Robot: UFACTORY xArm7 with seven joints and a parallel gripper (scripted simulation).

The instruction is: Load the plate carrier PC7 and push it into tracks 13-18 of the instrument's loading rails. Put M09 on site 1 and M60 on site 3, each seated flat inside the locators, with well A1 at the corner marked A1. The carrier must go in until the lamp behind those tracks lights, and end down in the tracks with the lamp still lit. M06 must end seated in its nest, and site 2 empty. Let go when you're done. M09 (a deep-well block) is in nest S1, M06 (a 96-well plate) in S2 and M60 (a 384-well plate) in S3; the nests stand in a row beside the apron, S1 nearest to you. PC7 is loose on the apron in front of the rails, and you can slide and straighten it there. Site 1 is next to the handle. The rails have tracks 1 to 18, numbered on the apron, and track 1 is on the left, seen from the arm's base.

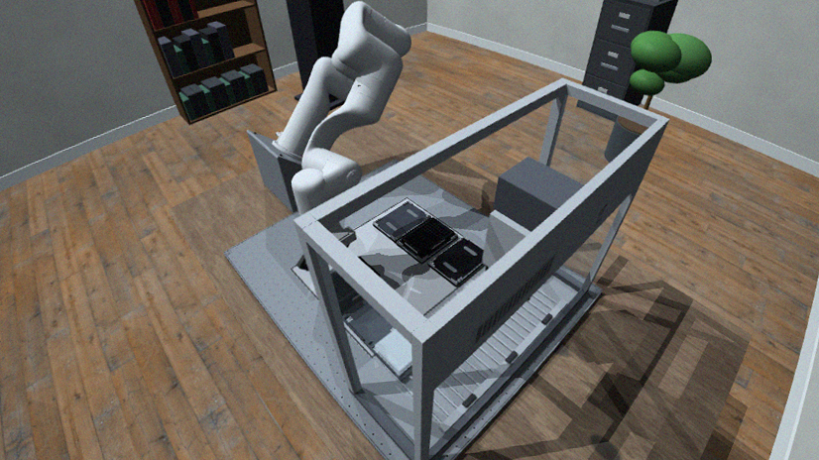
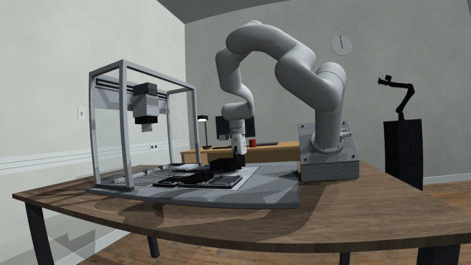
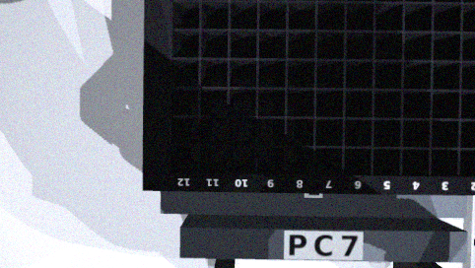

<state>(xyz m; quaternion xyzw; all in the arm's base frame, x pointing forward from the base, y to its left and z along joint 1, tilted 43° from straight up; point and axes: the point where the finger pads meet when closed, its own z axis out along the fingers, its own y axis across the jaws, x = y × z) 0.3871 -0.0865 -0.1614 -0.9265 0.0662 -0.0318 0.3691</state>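
Top view: white seven-joint arm (image 1: 345, 86) bends down behind the grey open-frame instrument (image 1: 483, 128), so I cannot see the tool here. Three dark plate nests (image 1: 428, 234) sit in a row on the pale apron; the first and third look vacated, the middle one still holds a dark plate.

Exterior view: gripper (image 2: 238, 157) hangs nose-down at the near end of the black deep-well block M09 (image 2: 224, 163), which rests on the carrier beyond the nest row. The brown wooden worktop (image 2: 362, 210) carries the whole grey base plate (image 2: 276, 194). Ribbed loading rails (image 2: 148, 179) lie under the frame, the carrier short of them.

Wrist view: I look straight down on the block's well grid, its column numbers running 12 to 2 along the edge next to the dark grey carrier handle labelled PC7 (image 3: 322, 244). That puts the block on site 1, by the handle, as the task wants.

Fingers: spread wide and, as I judge it, gripping nothing; only two dark tips (image 3: 224, 263) show at the frame's bottom edge, just outside the handle.

Next, in my judgement: keep pushing the carrier into the rails.
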